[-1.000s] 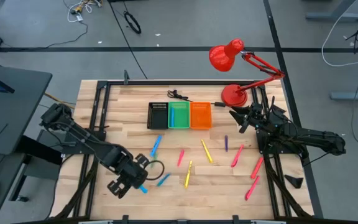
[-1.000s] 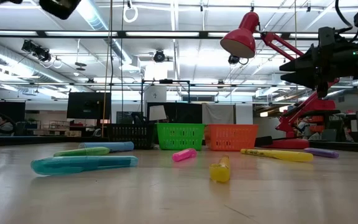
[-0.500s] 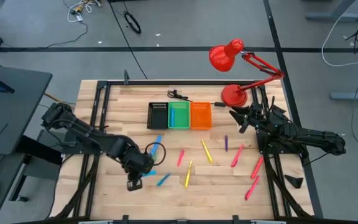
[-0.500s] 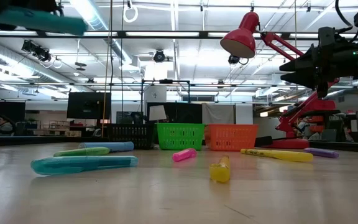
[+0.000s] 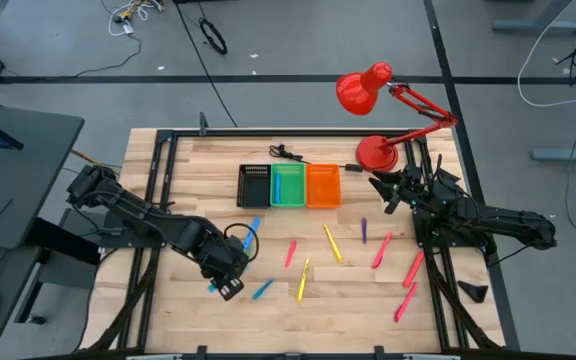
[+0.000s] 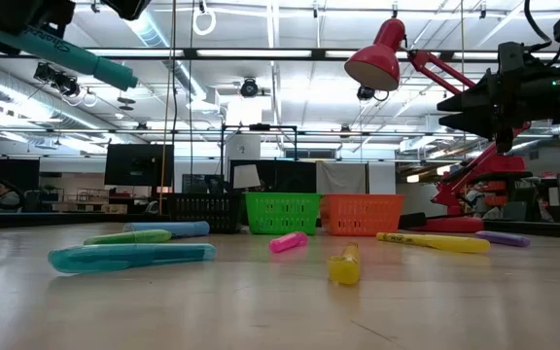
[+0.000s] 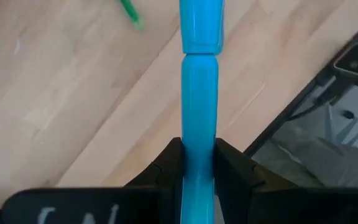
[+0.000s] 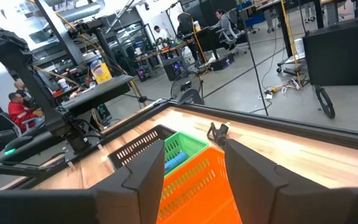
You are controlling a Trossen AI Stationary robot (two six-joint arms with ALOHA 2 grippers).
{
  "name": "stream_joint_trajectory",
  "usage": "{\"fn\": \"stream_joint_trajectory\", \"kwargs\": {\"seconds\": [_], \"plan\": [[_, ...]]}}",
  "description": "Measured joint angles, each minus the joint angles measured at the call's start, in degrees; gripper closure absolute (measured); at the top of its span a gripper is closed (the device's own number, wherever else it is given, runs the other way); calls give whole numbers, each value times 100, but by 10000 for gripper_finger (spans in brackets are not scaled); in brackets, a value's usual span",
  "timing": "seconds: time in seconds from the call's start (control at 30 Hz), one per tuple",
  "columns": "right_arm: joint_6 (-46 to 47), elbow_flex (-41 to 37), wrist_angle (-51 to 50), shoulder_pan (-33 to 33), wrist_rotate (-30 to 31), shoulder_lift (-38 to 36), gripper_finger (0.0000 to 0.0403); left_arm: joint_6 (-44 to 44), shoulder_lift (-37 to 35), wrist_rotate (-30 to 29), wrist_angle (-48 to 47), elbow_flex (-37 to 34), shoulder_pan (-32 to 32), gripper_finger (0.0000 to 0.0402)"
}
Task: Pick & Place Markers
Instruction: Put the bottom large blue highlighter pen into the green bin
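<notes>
At the near left part of the bench point(image 5: 168, 300), the left tool point(image 5: 226, 285) is clamped on a blue marker point(image 7: 199, 93), which it lifted clear of the wood over a second ago; half a second ago the marker hung level overhead in the low view, and it now slants downward as the wrist turns. In judgement, the pick is done and the carry toward the bins is starting. Just beyond, a second blue marker point(image 5: 262, 289) and a yellow one point(image 5: 303, 279) lie loose on the boards, with pink markers point(image 5: 409, 268) spread farther right. Farther back, the black bin point(image 5: 255, 186), green bin point(image 5: 288, 185) and orange bin point(image 5: 323, 185) stand touching in a row; something blue seems to lie already in the green one, though the view is too small to be sure. On the far right, beside a red lamp point(image 5: 365, 88), the right tool point(image 8: 191, 168) waits parted and empty, unmoved.
</notes>
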Motion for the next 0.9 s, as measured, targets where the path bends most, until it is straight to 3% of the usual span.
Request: {"fn": "stream_joint_trajectory", "kwargs": {"seconds": [0.47,0.9], "plan": [[0,1,-1,1,0,0,233,350,-46,-118,129,0,1613,332],[0,0,0,0,0,-2,233,-442,-39,-290,507,0,3177,332]]}}
